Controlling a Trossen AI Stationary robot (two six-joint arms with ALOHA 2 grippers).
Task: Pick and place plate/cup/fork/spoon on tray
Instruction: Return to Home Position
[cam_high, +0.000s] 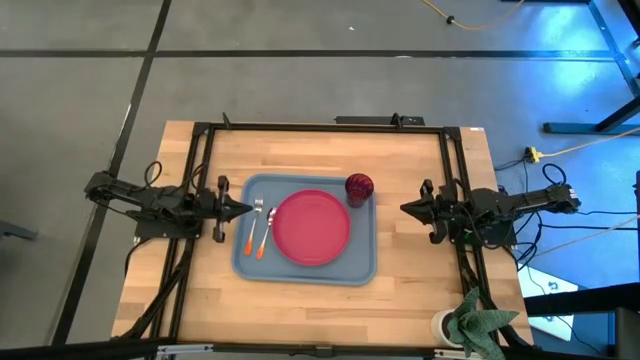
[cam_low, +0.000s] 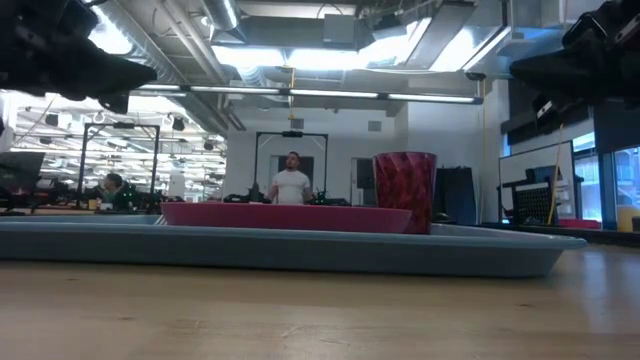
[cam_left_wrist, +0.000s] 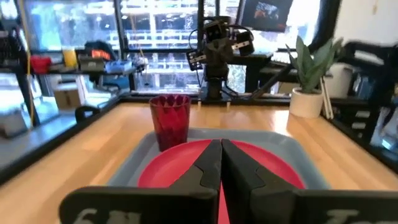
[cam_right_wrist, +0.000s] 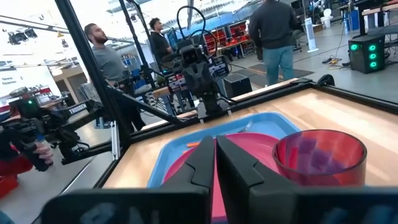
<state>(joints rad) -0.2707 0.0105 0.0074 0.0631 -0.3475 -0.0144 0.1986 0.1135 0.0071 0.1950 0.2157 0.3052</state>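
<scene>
The blue-grey tray (cam_high: 245, 262) lies in the middle of the table. On it lie the pink-red plate (cam_high: 311, 227), the dark red ribbed cup (cam_high: 359, 187) standing upright at the tray's far right corner, and the fork (cam_high: 254, 225) and spoon (cam_high: 265, 232) side by side at the tray's left. My left gripper (cam_high: 250, 209) is shut and empty at the tray's left edge, above it. My right gripper (cam_high: 403, 209) is shut and empty, right of the tray. The cup also shows in the left wrist view (cam_left_wrist: 170, 120) and the right wrist view (cam_right_wrist: 318, 157).
A white pot with a green plant (cam_high: 468, 322) stands at the table's near right corner. A black frame (cam_high: 320, 127) runs round the work area. People stand in the room beyond the table (cam_right_wrist: 102, 56).
</scene>
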